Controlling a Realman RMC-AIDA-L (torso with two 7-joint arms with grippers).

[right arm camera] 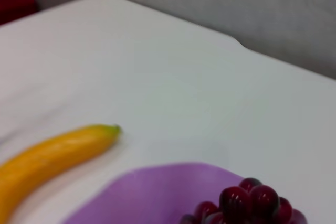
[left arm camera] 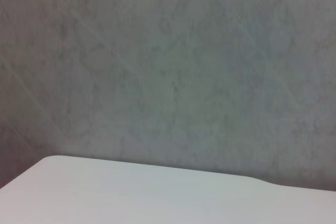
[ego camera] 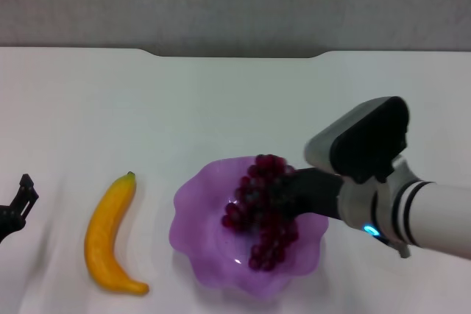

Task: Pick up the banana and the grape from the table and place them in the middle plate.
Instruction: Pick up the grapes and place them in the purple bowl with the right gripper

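Held above the middle plate (ego camera: 199, 244), toward its right half, the grape (ego camera: 261, 211) bunch hangs from the right pincer (ego camera: 283, 193); its fingers are buried against the cluster, and they clamp the bunch. Banana (ego camera: 110, 237) lies on the counter (ego camera: 221, 108) just left of the plate, apart from it, stem tip pointing away from the robot. Left pincer (ego camera: 22, 195) sits at the counter's left edge, fingers parted wide, holding nothing.
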